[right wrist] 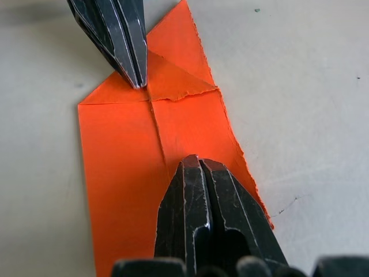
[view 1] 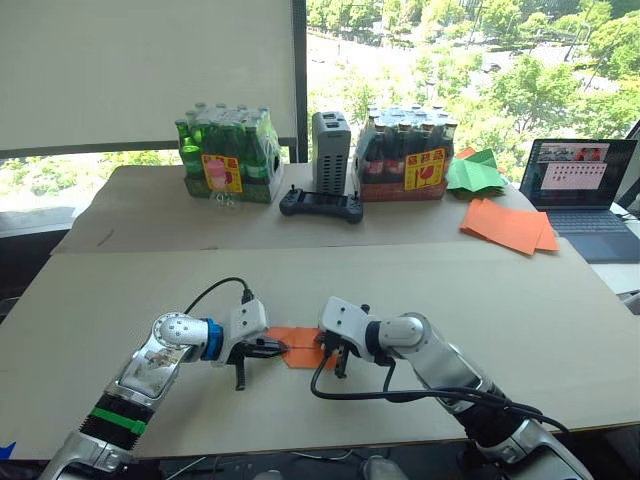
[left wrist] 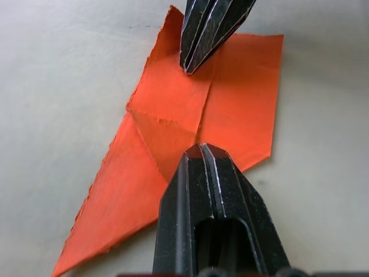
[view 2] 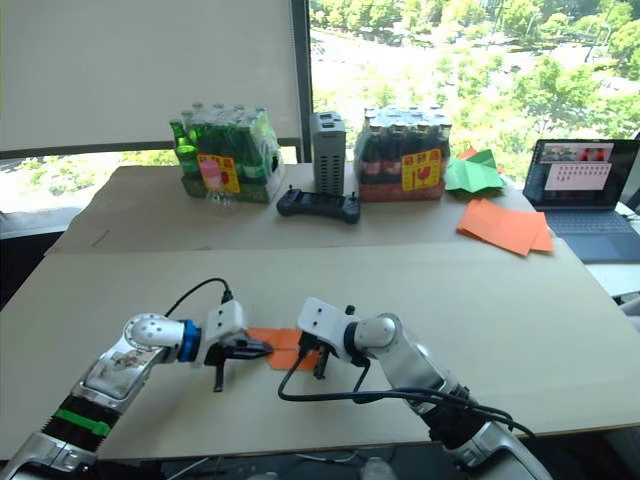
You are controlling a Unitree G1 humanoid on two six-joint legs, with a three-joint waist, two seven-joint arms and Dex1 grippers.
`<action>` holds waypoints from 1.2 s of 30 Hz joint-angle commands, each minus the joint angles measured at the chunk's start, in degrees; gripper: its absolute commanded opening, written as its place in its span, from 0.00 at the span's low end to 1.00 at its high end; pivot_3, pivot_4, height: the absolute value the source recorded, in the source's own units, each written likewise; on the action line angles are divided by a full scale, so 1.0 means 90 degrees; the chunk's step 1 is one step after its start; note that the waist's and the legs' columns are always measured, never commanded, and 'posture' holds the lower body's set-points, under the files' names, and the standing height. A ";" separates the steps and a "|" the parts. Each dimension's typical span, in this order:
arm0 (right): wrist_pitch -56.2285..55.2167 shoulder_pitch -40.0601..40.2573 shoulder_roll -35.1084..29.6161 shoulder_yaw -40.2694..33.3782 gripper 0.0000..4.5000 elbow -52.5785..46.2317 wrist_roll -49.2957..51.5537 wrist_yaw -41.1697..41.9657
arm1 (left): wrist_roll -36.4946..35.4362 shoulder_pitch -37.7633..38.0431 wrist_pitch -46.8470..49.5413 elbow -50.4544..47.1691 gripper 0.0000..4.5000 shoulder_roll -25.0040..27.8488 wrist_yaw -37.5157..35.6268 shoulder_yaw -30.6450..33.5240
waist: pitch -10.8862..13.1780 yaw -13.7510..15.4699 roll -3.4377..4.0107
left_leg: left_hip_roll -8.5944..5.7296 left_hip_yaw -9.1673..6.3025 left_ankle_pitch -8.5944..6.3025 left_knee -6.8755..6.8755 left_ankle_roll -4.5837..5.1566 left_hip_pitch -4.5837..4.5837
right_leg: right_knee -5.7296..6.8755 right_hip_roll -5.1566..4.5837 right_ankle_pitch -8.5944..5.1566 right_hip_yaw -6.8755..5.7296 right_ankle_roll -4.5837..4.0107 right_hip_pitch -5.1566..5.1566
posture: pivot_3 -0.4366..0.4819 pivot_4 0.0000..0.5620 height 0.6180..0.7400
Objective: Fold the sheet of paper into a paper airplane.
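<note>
The orange sheet of paper (view 1: 302, 345) lies flat on the table near its front edge, folded into a narrow layered shape with one pointed end and a centre crease. My left gripper (view 1: 282, 348) comes in from the left, shut, its tip pressing on the triangular flap (right wrist: 173, 78). My right gripper (view 1: 332, 356) comes in from the right, shut, its tip resting on the paper beside the centre crease (left wrist: 203, 109). The two tips face each other a short way apart on the paper (left wrist: 167, 115). Neither gripper has the paper between its fingers.
At the back of the table (view 1: 120, 300) stand a pack of green bottles (view 1: 225, 155), a grey box (view 1: 331, 148), a black controller (view 1: 320, 205) and a pack of dark bottles (view 1: 405, 155). A green paper shape (view 1: 473, 172), a pile of orange sheets (view 1: 508, 225) and a laptop (view 1: 580, 190) lie at the back right.
</note>
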 commanded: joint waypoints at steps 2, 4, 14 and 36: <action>0.0258 0.0082 -0.0087 0.0107 0.01 0.0247 -0.0158 -0.0002 | 0.0211 0.0345 0.0098 0.0312 0.00 0.0337 0.0052 0.0055 | -0.0002 -0.0008 0.0003 | 0.0001 0.0000 0.0000 0.0000 0.0000 0.0001 | 0.0000 0.0000 0.0000 0.0000 0.0000 0.0000 | 0.48 0.27 0.86; 0.0255 0.0077 -0.0084 0.0112 0.01 0.0251 -0.0158 -0.0001 | 0.0215 0.0374 0.0070 0.0329 0.00 0.0367 0.0063 0.0087 | -0.0003 -0.0024 0.0005 | 0.0001 0.0000 0.0000 -0.0002 0.0000 0.0001 | 0.0000 0.0000 0.0000 0.0000 0.0000 0.0000 | 0.48 0.27 0.86; 0.0147 0.0087 0.0026 -0.0147 0.01 -0.0118 0.0081 0.0008 | -0.0204 0.0343 0.0298 -0.0096 0.00 0.0271 0.0175 0.0495 | -0.0002 -0.0059 0.0006 | 0.0001 0.0000 0.0000 -0.0004 0.0000 0.0001 | 0.0000 0.0000 -0.0001 0.0000 0.0001 -0.0001 | 0.48 0.27 0.86; 0.1116 -0.0130 -0.0133 -0.1756 0.74 -0.0689 0.1783 0.0200 | -0.2486 0.1375 0.2442 -0.2435 0.00 0.0482 0.0833 0.2146 | 0.0025 -0.0115 -0.0010 | -0.0002 0.0001 -0.0001 0.0004 -0.0003 -0.0116 | 0.0004 -0.0004 0.0039 -0.0001 -0.0061 -0.0116 | 0.48 0.27 0.86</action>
